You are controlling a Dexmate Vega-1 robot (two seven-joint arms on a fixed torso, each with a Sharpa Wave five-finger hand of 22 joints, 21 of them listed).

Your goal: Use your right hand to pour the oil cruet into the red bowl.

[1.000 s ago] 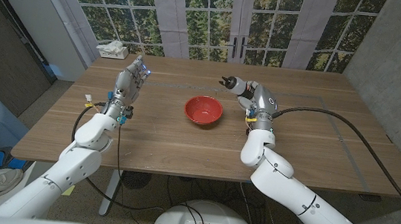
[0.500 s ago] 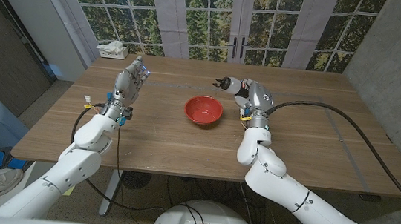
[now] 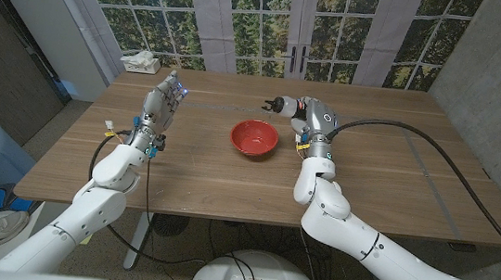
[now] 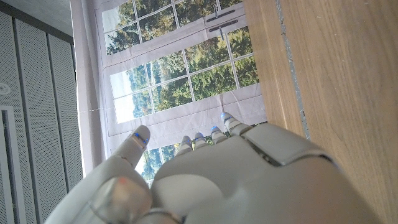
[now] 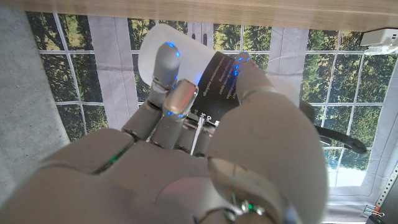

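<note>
Spanning the room's width, wooden table (image 3: 228, 175) before tall windows (image 3: 263, 20)

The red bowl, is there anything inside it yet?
The red bowl looks empty in the head view: only its red inside shows, no pool of oil. The right hand holds the oil cruet beside it, spout toward the bowl. A thin film cannot be ruled out.

Right hand (image 3: 307, 116), gripping the oil cruet (image 3: 284, 104), now shifted leftward in the head view from right of centre toward the middle, closer to the red bowl (image 3: 254, 138). Cruet tipped over further, dark spout pointing left, above and right of the bowl.
</note>
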